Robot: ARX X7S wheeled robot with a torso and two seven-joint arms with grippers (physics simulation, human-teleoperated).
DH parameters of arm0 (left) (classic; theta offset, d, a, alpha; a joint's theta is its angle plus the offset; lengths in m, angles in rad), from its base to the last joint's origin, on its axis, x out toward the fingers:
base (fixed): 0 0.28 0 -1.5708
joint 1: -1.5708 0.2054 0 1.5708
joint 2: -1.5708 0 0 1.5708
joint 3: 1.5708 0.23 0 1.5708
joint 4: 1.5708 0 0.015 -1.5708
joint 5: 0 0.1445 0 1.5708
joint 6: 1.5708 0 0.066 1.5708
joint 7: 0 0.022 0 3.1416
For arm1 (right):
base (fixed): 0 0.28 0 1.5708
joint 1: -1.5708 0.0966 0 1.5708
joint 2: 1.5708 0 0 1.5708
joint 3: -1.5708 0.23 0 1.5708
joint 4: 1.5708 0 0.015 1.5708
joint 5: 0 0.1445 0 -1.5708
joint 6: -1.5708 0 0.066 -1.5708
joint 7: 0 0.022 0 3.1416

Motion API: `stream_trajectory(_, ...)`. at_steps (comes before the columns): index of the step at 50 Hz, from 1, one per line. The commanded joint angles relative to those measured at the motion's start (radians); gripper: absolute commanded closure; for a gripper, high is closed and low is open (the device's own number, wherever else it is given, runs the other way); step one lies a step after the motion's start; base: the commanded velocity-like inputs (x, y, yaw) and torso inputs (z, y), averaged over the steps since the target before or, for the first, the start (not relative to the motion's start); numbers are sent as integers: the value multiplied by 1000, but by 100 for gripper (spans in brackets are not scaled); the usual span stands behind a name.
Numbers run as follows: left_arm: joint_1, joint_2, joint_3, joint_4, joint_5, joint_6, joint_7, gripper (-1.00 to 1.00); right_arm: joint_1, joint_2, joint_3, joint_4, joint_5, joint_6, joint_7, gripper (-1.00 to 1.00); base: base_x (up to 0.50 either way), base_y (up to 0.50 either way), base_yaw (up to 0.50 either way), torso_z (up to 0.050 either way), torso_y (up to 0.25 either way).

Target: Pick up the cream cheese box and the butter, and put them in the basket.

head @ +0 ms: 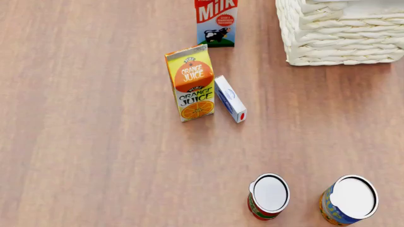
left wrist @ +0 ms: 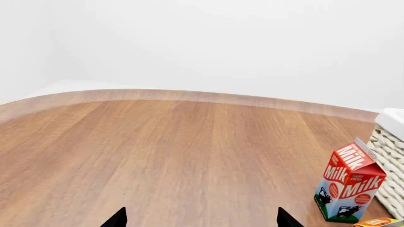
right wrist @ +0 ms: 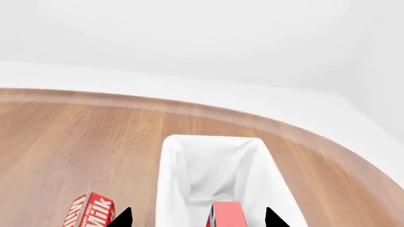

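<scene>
The cream cheese box (head: 230,98), small and white with blue sides and a red dot, lies on the wooden table beside the orange juice carton (head: 192,82). The wicker basket (head: 341,42) stands at the far right. In the right wrist view the red butter (right wrist: 227,215) sits inside the basket's white liner (right wrist: 167,161), between and apart from my right gripper's (right wrist: 197,218) fingertips, which are spread open. My left gripper (left wrist: 202,218) hovers open over bare wood with nothing between its fingers. Neither gripper shows in the head view.
A milk carton (head: 216,21) stands behind the juice carton, left of the basket (left wrist: 391,156); the left wrist view also shows the milk carton (left wrist: 349,182). Two cans, one red-green (head: 269,196) and one blue-orange (head: 349,200), stand at the near edge. The table's far edge meets a white wall.
</scene>
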Motion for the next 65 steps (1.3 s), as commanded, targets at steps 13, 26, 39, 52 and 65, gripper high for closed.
stream_trajectory(13,0,-6,6,2,-3,6,-5,-100,-100,49,65,-223,331,44,199,-100,0,0,0,0,0)
stream_trajectory(26,0,-6,11,2,4,9,0,-100,-96,38,25,-226,414,61,196,-100,0,0,0,0,0)
stream_trajectory(39,-1,-6,18,2,9,11,0,-100,-169,55,29,-294,437,58,137,-100,0,0,0,0,0)
stream_trajectory(52,6,-6,16,2,15,14,4,-100,-249,59,23,-337,451,35,121,-100,0,0,0,0,0)
stream_trajectory(65,7,-10,17,4,13,18,3,-100,-338,60,24,-355,402,18,77,-100,0,0,0,0,0)
